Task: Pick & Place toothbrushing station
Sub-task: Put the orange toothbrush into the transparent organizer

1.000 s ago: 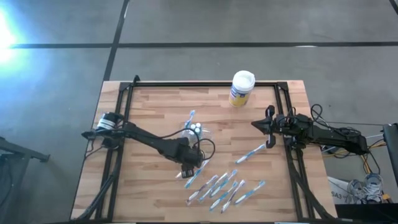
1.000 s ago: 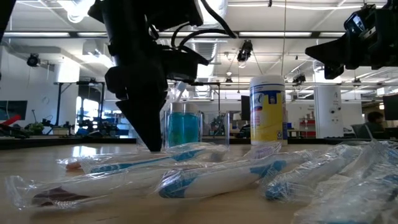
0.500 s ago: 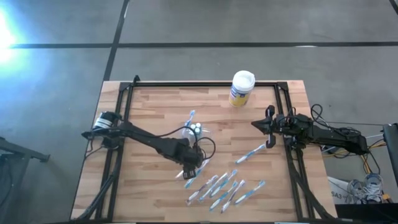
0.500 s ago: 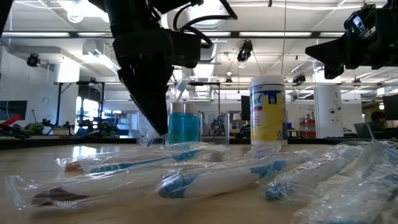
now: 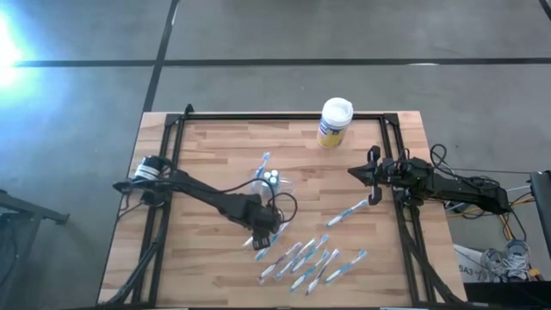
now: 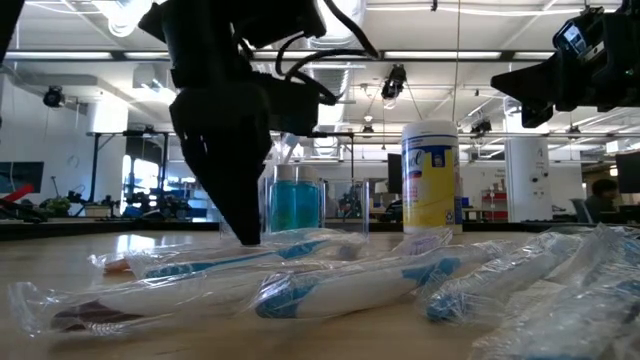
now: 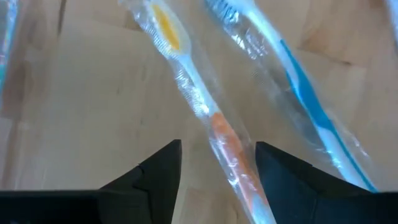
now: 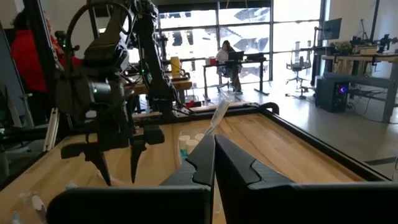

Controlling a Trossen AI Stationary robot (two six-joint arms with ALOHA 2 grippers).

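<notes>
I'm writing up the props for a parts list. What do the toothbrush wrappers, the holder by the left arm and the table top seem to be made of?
Toothbrush wrappers: thin clear plastic film, glossy; it crinkles and catches highlights.
Holder: clear rigid plastic, probably; teal shows through its wall.
Table top: wood, seemingly butcher-block; pale jointed strips with grain, satin sheen.

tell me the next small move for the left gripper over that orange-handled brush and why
Probably lower a little more and close. In the left wrist view the left gripper stands open with the wrapped orange-handled toothbrush running between its fingers, lying flat on the table and not yet held. The holder stands just beyond, so a grasp comes before any carry. The right gripper waits shut at the table's right edge.
</notes>
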